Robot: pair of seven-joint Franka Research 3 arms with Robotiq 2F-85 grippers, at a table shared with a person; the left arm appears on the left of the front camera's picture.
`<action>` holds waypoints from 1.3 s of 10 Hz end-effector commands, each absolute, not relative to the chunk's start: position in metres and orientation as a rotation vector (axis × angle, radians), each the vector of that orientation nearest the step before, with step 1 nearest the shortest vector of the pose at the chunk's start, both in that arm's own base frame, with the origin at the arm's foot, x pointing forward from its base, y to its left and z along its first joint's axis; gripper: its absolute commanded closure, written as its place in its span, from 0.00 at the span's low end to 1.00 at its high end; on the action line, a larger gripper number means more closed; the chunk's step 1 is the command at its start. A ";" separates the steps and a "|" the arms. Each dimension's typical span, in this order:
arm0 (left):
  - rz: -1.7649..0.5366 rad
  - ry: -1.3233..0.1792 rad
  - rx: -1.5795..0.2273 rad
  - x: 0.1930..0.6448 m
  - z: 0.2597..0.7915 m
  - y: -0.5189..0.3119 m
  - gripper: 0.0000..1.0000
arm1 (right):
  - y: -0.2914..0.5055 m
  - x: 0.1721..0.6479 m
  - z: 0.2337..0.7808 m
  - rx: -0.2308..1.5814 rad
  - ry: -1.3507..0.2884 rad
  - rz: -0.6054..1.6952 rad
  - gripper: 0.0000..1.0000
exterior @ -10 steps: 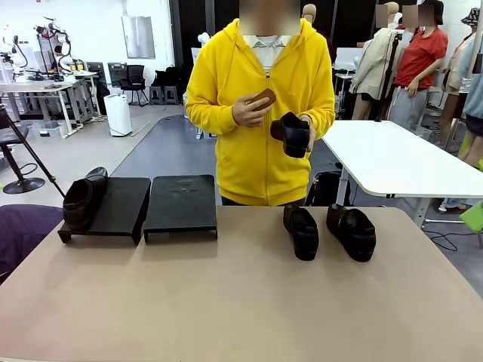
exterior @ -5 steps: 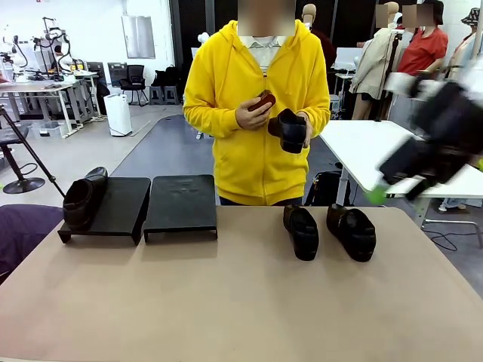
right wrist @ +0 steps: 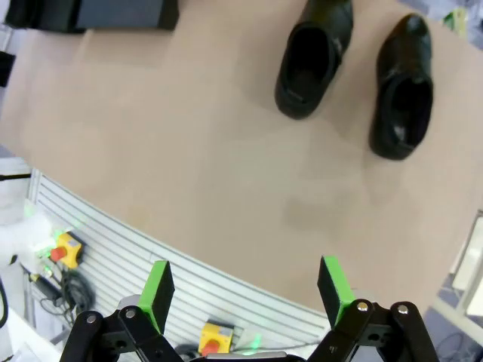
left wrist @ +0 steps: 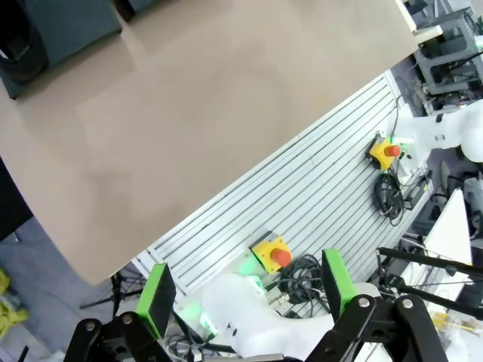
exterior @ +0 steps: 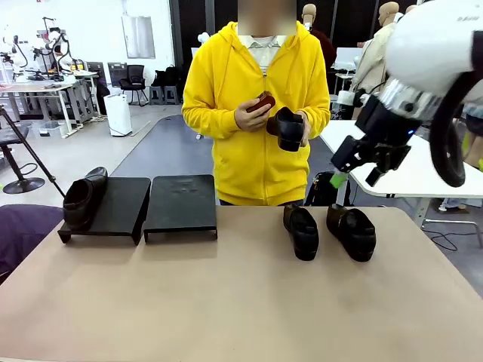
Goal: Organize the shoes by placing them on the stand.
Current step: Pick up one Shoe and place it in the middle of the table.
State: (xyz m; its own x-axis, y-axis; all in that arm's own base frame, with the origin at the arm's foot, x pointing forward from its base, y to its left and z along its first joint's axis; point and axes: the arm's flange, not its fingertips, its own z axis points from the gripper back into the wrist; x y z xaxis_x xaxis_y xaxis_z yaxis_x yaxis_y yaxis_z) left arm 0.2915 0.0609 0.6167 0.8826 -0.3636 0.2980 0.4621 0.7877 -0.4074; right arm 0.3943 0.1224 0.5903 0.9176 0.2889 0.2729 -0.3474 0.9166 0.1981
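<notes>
Two shoes [exterior: 302, 232] are set near the table's [exterior: 226, 302] far edge, right of middle; a third shoe [exterior: 81, 200] is laid on the left stand [exterior: 121, 205]; a fourth shoe [exterior: 288, 130] is held by the person [exterior: 249, 151]. The left claw [left wrist: 245, 290] and right claw [exterior: 355, 178] are spread wide, empty.

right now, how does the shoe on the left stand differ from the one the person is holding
The shoe on the stand rests on its sole at the left edge of the left stand; the held shoe is up at chest height in front of the person. The shoe on the stand points its toe away from the camera, while the held shoe is tilted in the air. Both are black, glossy slip-ons.
</notes>
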 end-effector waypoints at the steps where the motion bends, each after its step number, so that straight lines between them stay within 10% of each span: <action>1: -0.461 -0.209 -0.501 0.290 0.618 0.064 0.00 | 0.105 0.330 0.628 0.283 -0.190 0.339 0.00; 4: -0.461 -0.209 -0.501 0.290 0.618 0.064 0.00 | 0.076 0.250 0.636 0.330 -0.101 0.278 0.00; 9: -0.461 -0.209 -0.501 0.290 0.618 0.064 0.00 | 0.085 0.314 0.630 0.342 -0.118 0.322 0.00; 13: -0.461 -0.209 -0.501 0.290 0.618 0.064 0.00 | 0.048 0.258 0.643 0.399 -0.096 0.300 0.00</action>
